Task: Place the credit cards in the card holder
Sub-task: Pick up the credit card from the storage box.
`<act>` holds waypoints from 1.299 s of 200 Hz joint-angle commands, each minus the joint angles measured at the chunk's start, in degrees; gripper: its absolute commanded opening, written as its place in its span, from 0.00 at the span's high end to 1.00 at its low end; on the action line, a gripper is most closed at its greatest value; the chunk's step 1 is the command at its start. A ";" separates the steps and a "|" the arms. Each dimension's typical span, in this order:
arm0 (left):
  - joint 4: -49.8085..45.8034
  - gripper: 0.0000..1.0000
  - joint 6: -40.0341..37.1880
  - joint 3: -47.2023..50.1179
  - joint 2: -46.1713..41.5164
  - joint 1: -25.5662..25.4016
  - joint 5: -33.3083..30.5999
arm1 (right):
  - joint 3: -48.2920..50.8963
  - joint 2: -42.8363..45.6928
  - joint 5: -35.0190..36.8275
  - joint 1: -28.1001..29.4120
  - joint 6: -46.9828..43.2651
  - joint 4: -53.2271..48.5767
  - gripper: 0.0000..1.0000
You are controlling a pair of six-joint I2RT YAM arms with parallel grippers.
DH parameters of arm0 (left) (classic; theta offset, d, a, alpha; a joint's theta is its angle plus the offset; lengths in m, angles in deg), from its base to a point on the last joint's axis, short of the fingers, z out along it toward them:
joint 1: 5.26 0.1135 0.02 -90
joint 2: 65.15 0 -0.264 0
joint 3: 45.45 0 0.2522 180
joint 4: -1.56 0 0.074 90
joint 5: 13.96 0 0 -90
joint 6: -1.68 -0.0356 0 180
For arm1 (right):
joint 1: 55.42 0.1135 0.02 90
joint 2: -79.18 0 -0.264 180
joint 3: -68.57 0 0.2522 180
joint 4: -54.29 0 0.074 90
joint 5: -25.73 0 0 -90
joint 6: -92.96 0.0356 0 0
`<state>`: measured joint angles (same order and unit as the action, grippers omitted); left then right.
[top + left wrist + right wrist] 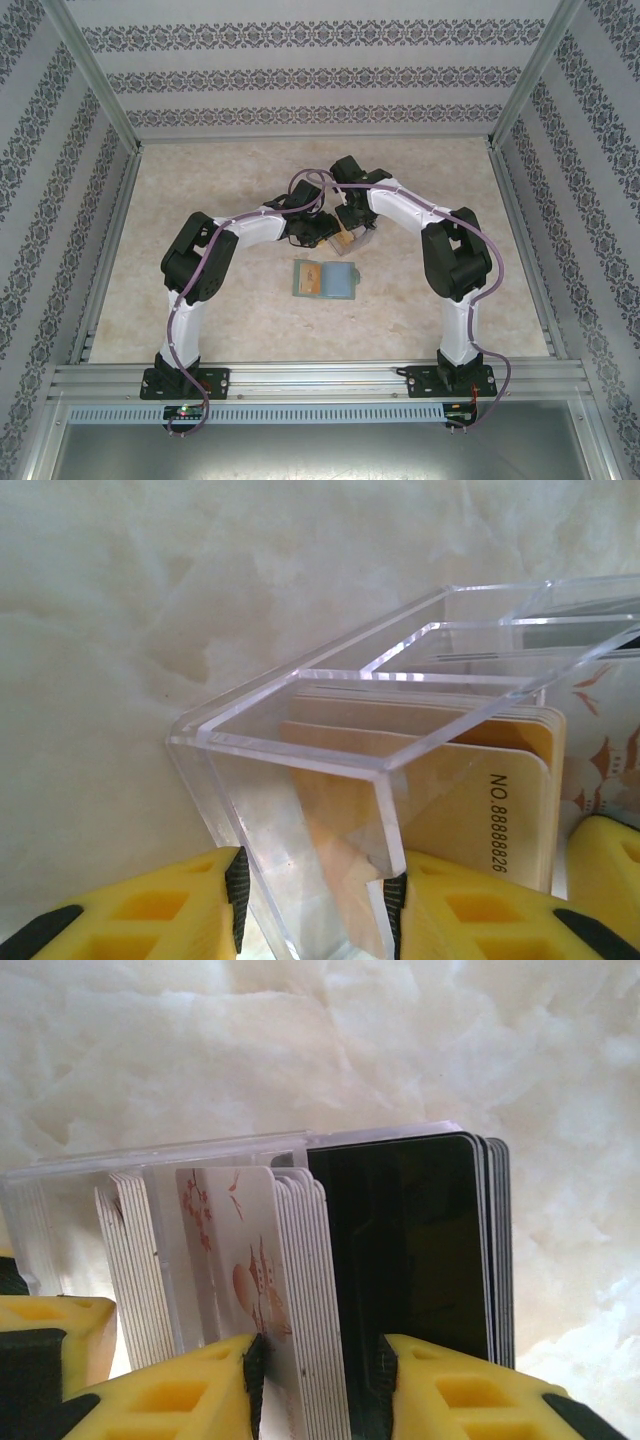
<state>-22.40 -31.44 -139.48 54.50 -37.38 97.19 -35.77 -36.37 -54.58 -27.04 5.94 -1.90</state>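
Credit cards [300,1290] stand on edge in rows inside the clear box [300,820]: pale patterned ones, with black cards [420,1250] beside them. Right gripper [320,1375] is closing on a bundle of the pale cards, a pad on each side. Left gripper [315,910] clamps the end wall of the box at its corner, with orange cards just behind the wall. Card holder [323,280] lies open and flat on the table [220,300], near the box on the side toward the arm bases. An orange card [312,282] shows in its left half.
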 commanded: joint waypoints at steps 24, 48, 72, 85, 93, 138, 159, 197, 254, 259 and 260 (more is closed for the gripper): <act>-2.33 0.58 -0.99 0.73 0.84 0.73 -1.84 | 0.06 2.26 4.08 -0.27 -0.55 0.66 0.63; -2.39 0.58 -1.08 0.81 0.84 0.74 -1.79 | 0.23 2.61 3.67 -0.26 -0.48 0.75 0.64; -2.37 0.59 -1.07 0.99 0.84 0.74 -1.76 | 0.66 3.17 3.58 -0.25 -0.48 1.37 0.67; -2.24 0.59 -1.07 1.13 0.84 0.74 -1.73 | 0.70 3.27 3.37 -0.36 -0.36 1.31 0.68; -2.17 0.59 -0.99 1.21 0.84 0.74 -1.80 | 0.59 3.22 3.30 -0.32 -0.48 1.30 0.69; -2.13 0.59 -0.90 1.26 0.84 0.74 -1.67 | 0.67 2.96 2.11 -0.38 -0.45 1.13 0.76; -2.11 0.59 -0.90 1.17 0.85 0.74 -1.55 | 0.67 2.96 1.70 -0.45 -0.21 1.12 0.80; -2.28 0.59 -1.03 1.26 0.81 0.72 -1.53 | 0.68 3.98 0.06 -0.91 0.67 1.14 0.87; -1.97 0.59 -1.28 1.08 0.27 0.73 -1.41 | 2.44 8.61 -10.78 -3.78 5.65 2.23 0.96; -1.87 0.59 -1.38 1.01 0.10 0.74 -1.27 | 2.75 9.02 -12.34 -4.21 6.44 2.44 0.98; -1.86 0.59 -1.36 1.00 0.12 0.74 -1.23 | 2.85 9.11 -12.60 -4.30 6.61 2.53 0.98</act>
<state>-22.02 -31.46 -139.46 54.50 -37.38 96.99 -34.48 -30.88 -61.35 -28.70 8.37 -0.48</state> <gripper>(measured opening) 0.413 0.060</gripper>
